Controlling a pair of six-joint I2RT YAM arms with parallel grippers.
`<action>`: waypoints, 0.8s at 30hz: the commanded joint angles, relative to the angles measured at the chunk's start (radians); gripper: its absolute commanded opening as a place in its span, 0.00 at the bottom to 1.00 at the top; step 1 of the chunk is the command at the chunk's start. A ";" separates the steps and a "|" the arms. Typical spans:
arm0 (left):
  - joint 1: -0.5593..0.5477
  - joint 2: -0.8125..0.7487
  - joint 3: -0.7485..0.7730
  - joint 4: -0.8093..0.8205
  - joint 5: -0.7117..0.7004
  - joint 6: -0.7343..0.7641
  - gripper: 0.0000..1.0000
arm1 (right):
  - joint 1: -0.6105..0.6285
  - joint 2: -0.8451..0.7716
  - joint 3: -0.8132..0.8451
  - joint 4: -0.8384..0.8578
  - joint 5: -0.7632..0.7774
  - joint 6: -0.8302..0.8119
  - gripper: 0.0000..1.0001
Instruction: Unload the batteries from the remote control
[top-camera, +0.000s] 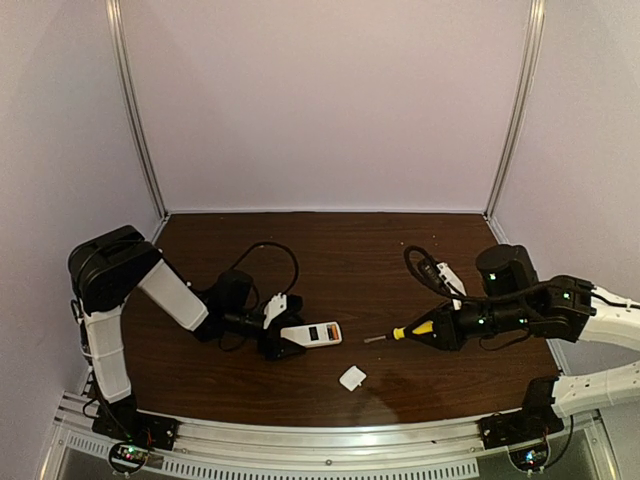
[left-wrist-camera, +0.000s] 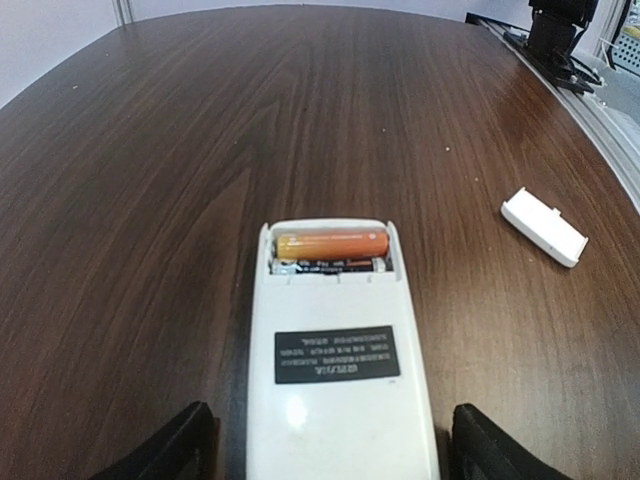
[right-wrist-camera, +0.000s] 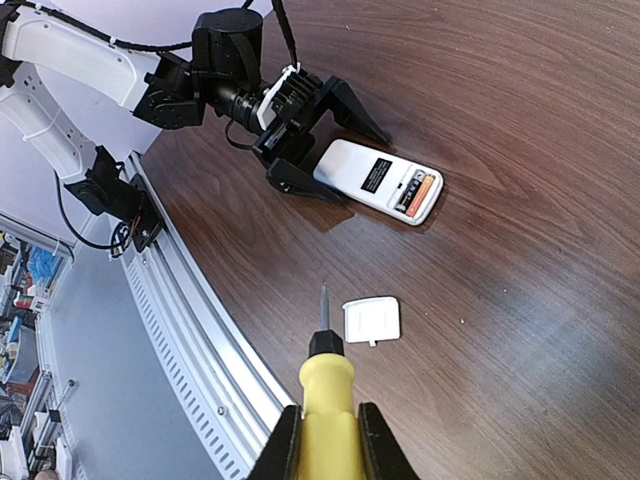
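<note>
The remote control (left-wrist-camera: 340, 400) lies back up on the table, white with a dark label, its battery compartment uncovered. An orange battery (left-wrist-camera: 331, 243) sits in the compartment with a second, darker one beside it. My left gripper (left-wrist-camera: 330, 445) is open and straddles the remote's near end, a small gap showing at each finger (left-wrist-camera: 175, 450). From above, the remote (top-camera: 315, 334) lies just right of the left gripper (top-camera: 288, 336). My right gripper (right-wrist-camera: 328, 420) is shut on the yellow handle of a screwdriver (right-wrist-camera: 326, 385), held above the table to the right of the remote (right-wrist-camera: 375, 178).
The small white square cover (top-camera: 352, 378) lies loose on the table between the arms, near the front edge, also visible as the cover (right-wrist-camera: 372, 320) just past the screwdriver tip. A slotted metal rail (top-camera: 330, 445) runs along the near table edge. Black cables (top-camera: 270, 250) loop behind the left wrist.
</note>
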 joint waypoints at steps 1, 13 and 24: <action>0.005 0.035 0.033 -0.016 0.032 0.024 0.83 | 0.000 -0.024 -0.015 -0.005 0.015 0.014 0.00; -0.012 0.063 0.051 0.017 0.022 -0.001 0.77 | 0.000 -0.037 -0.020 -0.004 0.022 0.020 0.00; -0.058 0.028 0.046 -0.002 -0.027 0.013 0.53 | 0.001 -0.061 -0.024 -0.015 0.035 0.028 0.00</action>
